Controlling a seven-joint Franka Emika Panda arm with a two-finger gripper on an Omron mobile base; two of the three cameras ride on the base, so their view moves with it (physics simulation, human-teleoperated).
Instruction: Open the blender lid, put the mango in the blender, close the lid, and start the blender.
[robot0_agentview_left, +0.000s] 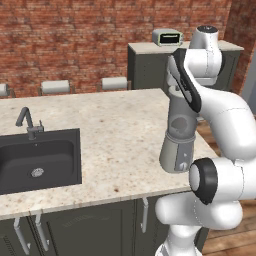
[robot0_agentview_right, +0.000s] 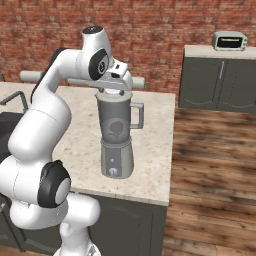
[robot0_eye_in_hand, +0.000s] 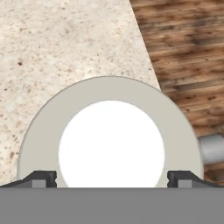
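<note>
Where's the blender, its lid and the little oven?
blender (robot0_agentview_right: 117, 159): right base view, on its silver base.
lid (robot0_eye_in_hand: 111, 87): hand view, on its grey rim.
oven (robot0_agentview_left: 167, 37): left base view, on the back counter.

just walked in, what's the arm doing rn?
The gripper is down over the blender lid, its fingertips either side of the raised white centre cap; contact can't be judged. The lid sits on the blender, near the counter edge. There may be something dark grey in the jar, but it's too murky to tell.
</note>
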